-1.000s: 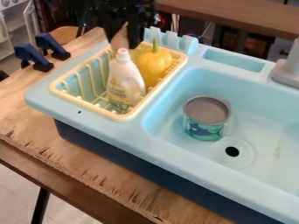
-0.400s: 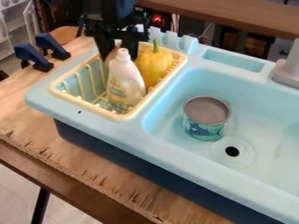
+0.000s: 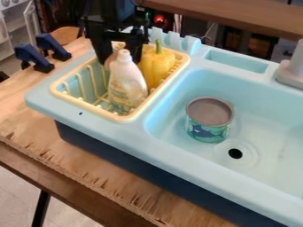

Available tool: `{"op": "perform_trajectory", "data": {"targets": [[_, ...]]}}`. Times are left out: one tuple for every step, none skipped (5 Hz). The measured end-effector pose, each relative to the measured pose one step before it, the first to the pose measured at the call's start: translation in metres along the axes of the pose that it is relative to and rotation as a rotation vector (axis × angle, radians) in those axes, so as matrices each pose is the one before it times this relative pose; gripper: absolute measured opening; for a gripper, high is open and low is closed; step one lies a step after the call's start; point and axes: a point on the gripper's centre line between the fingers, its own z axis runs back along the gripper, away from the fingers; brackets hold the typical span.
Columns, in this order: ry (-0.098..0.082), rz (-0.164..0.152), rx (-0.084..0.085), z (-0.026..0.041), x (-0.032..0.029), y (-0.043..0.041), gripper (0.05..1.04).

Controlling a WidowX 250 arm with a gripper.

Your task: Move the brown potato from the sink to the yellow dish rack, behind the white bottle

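I have come down since the earliest frame, and the brown thing (image 3: pixel 111 57) that stood higher then now sits lower, behind the white bottle (image 3: pixel 126 84). In the camera view, my gripper (image 3: pixel 122 58) hangs over the far part of the yellow basket (image 3: pixel 121 119). My fingers stand spread, one on either side of the brown thing; I cannot tell whether either still touches it. The bottle stands upright just beside me, toward the camera, and hides part of the brown thing. Close on my basin side is the yellow pepper (image 3: pixel 156 66), stem up, leaving me little room there before the basket's rim. On my other side, slats and open gaps run between the bottle and the rim, so the basket has its widest free room there and toward the camera. Past the pepper and the rim, the blue basin (image 3: pixel 260 111) opens out with broad room. The can (image 3: pixel 208 126) stands in it, well apart from me, near the dark drain hole (image 3: pixel 235 153). Beyond the counter's edge, away from the basin, two blue clamps (image 3: pixel 28 54) sit on the wooden tabletop (image 3: pixel 29 104).
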Motion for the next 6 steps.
{"op": "perform_trajectory", "data": {"targets": [[-0.0005,-0.0053,-0.0045,0.00044,0.00015,-0.00025,0.999],[-0.0147,-0.0121,0.0019,0.00485,0.00312,-0.00134,0.999],[-0.0046,-0.0183,0.0025,0.00392,0.00225,-0.00314,1.0],[-0.0322,-0.0266,0.0273,0.0164,0.00636,-0.00343,1.0],[-0.0187,-0.0467,0.044,0.02581,0.00191,-0.01252,1.0],[0.0293,-0.054,-0.0284,0.01881,-0.00402,-0.01538,1.0]]}}
